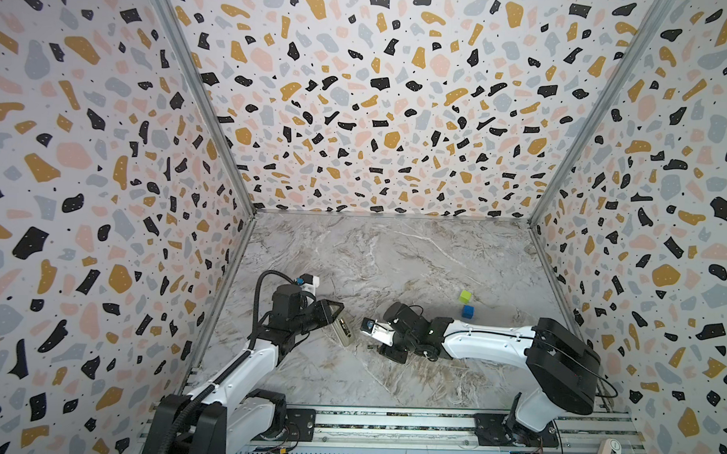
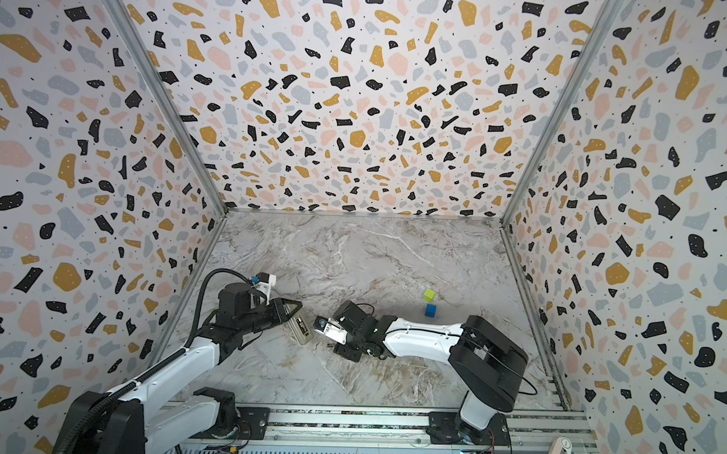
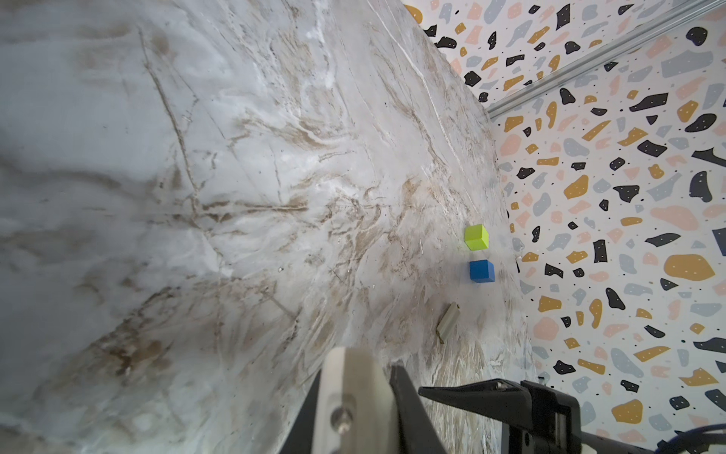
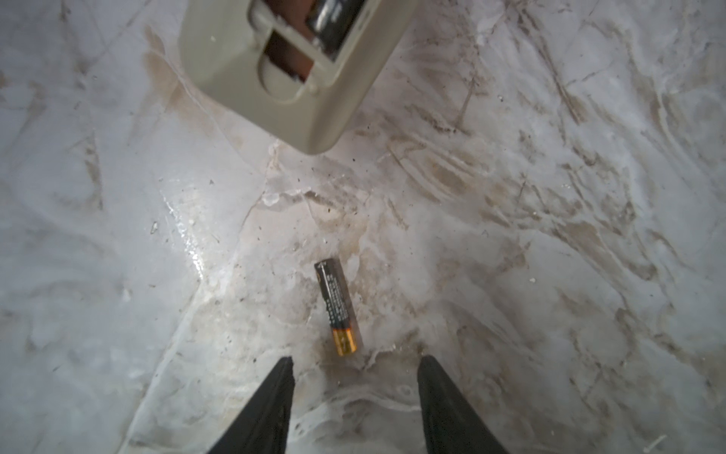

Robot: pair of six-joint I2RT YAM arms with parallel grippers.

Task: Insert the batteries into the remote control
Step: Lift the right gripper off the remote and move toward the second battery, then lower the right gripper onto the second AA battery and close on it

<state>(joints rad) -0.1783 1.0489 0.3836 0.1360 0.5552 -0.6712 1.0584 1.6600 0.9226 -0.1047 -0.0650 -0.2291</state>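
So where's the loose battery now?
In the right wrist view, the slim black-and-gold battery lies on the marble table, between the open right end effector and the beige remote.

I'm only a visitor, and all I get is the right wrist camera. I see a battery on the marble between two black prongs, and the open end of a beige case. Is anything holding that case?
Observer: Yes. The left gripper is shut on it. That case is the remote control, as the left wrist view shows.
Operator: Is anything else lying about?
Observer: A green cube and a blue cube sit close together, not touching, on the right in both top views.
Operator: The case looks open. Is a lid around?
Observer: A flat beige piece, possibly the lid, lies on the table near the blue cube in the left wrist view.
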